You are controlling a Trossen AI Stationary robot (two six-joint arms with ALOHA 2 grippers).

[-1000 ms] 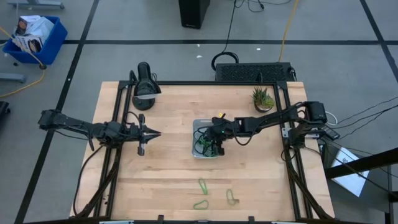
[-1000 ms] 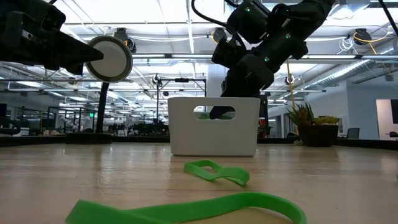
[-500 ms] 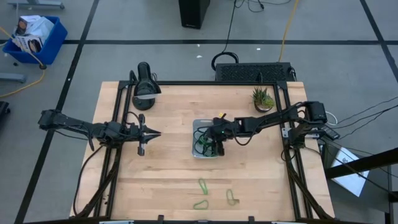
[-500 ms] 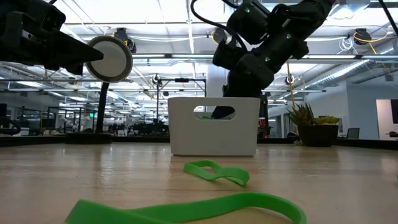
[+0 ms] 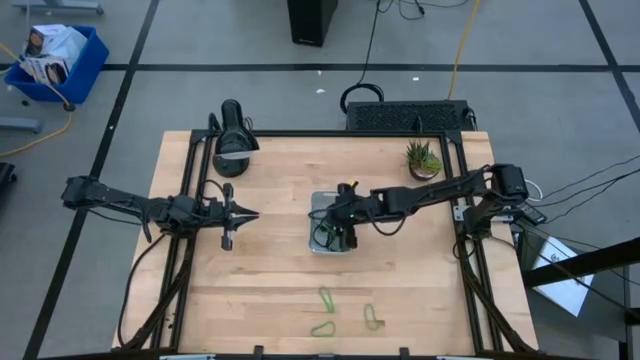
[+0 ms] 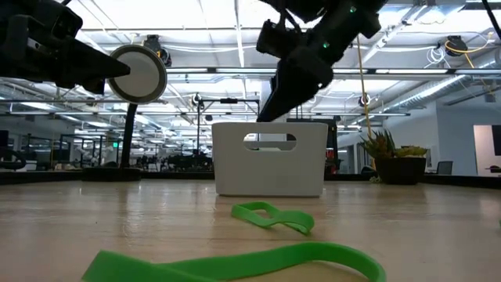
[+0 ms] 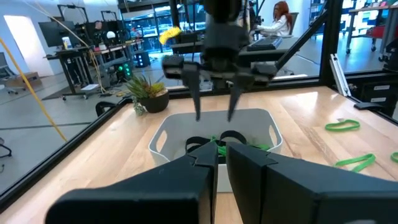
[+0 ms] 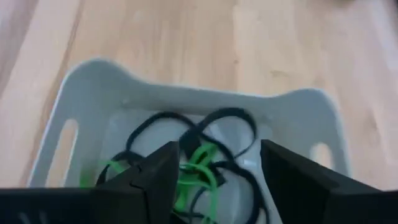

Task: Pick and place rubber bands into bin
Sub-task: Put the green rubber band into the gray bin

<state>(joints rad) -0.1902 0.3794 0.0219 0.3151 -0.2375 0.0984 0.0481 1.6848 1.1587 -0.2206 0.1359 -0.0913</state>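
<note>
The bin stands at the table's middle and holds several black and green rubber bands. My right gripper hangs open just above the bin, fingers pointing down, nothing between them; it also shows in the low view. Three green rubber bands lie flat near the table's near edge. Two of them fill the front of the low view. My left gripper waits shut at mid-left, level, pointing at the bin.
A black lamp stands at the far left and a potted plant at the far right. Black frame rails run along the table's edges. Bare wood lies between the bin and the near bands. A person sits beyond the table.
My right gripper has risen out of the bin; its fingers now hang above the rim. The rubber bands stay inside the bin. The bin and the bands on the table have kept still.
</note>
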